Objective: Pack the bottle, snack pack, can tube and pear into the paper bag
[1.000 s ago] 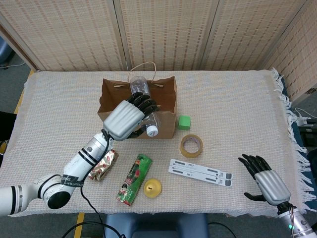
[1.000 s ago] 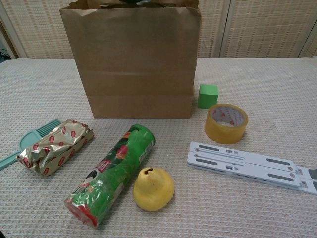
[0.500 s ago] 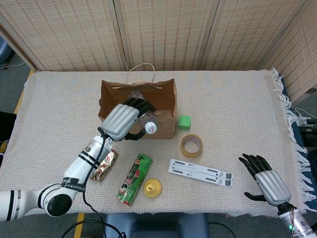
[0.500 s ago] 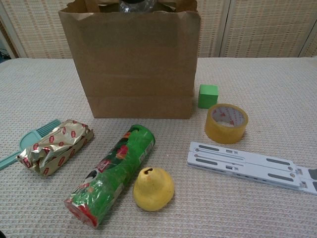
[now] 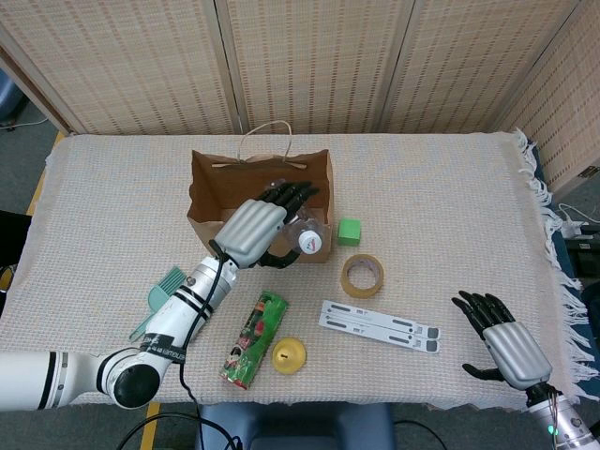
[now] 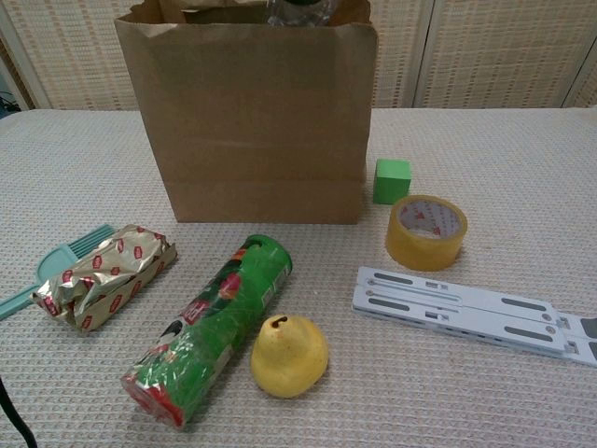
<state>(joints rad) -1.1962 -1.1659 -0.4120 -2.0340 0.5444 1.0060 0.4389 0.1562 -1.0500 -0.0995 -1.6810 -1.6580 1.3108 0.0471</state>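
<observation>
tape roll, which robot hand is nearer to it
Left. The left robot hand holds the bottle over the paper bag, just left of the tape roll; the right robot hand sits far off by the table's near right corner.

Silver-backed left hand and right hand, black fingers, white forearms

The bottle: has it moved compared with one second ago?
Yes. The bottle, held by the left hand, went rightward over the paper bag, toward the green cube.
</observation>
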